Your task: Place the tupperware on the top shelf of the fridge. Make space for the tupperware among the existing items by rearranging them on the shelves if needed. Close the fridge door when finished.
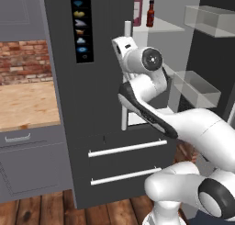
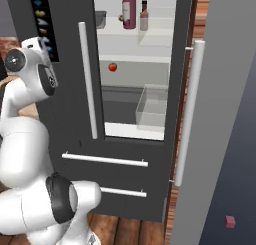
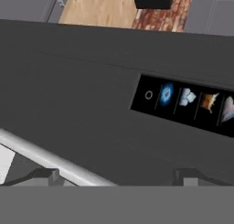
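Quick count: two bottles up on the shelf, one tall pinkish-red bottle (image 2: pixel 129 9) and one small brown sauce bottle (image 2: pixel 144 16). One tomato-looking red ball (image 2: pixel 113 67) lower down. Two drawer handles (image 1: pixel 127 148) at the bottom, two vertical door handles (image 2: pixel 88 80), two clear door bins (image 1: pixel 195 87), and one icon strip (image 1: pixel 81 25).

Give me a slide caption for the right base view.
Fridge door open, two bottles on the top shelf, white arm raised alongside.
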You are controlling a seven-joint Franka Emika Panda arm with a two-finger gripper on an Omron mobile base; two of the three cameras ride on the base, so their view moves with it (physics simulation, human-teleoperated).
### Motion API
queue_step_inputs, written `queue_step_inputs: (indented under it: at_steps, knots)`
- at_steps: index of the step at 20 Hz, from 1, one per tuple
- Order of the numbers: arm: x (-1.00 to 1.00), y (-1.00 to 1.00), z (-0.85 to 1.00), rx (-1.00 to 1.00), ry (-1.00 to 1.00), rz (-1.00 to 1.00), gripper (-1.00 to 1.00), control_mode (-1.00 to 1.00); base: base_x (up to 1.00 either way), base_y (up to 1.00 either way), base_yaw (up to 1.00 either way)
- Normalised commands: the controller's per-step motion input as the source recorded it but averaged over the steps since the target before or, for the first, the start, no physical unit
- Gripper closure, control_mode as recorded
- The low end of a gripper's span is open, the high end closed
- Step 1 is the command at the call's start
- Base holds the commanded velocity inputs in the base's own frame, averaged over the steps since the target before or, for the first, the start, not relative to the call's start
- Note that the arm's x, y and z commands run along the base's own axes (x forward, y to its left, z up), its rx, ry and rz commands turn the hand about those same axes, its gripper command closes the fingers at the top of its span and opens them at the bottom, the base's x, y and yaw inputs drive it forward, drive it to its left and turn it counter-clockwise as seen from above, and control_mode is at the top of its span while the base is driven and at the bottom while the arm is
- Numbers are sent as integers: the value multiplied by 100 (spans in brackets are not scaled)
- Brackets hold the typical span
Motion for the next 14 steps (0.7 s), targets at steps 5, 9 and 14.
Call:
queue_step_inputs:
  at_steps: [5,9,14]
  knots:
    - [-98,-42,-25,0,0,19,-100,-100,0,0,0]
    - [-83,-54,0,0,1,24,-100,-100,0,0,0]
    - [-96,-62,10,1,7,17,-100,-100,0,0,0]
